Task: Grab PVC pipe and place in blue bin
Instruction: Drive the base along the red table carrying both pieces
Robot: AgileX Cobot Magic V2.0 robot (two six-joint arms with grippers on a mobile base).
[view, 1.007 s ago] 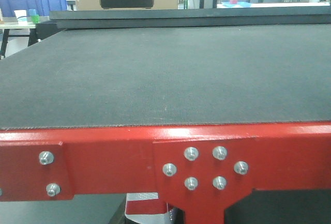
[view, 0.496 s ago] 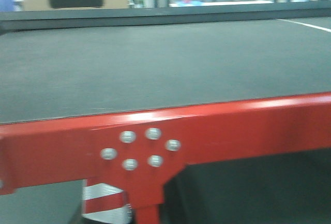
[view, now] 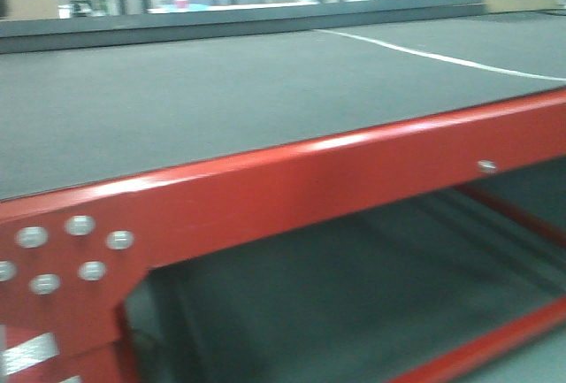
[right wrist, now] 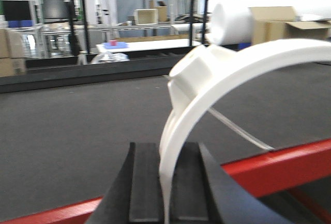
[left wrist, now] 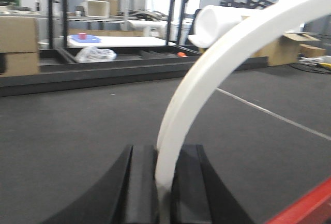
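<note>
The PVC pipe (right wrist: 207, 81) is in my right gripper (right wrist: 166, 154). I take it for the task's piece by its short, blocky white shape, though the view is soft. The two black fingers are closed on the short white piece. The piece stands up beyond the fingertips, wholly in frame, behind the gripper's own white arc. It hangs in the air, touching nothing else, just above the red rail (right wrist: 269, 164) along the near edge of the surface (view: 221, 109).

My left gripper (left wrist: 164, 154) is closed on nothing: the white arc (left wrist: 207, 63) that climbs out of the jaws and sweeps up to the right is part of the gripper itself. The gripper is further in over the dark surface, with a white line (left wrist: 269, 113) on the mat beyond it.

The front camera is smeared and shows only surface and rail, with neither arm in it. The blue bin is in none of my views, so I cannot say which way it lies from the pipe. I judge the grasp done and the carry in hand. The right arm should do the drop, with the free end lowered first.
</note>
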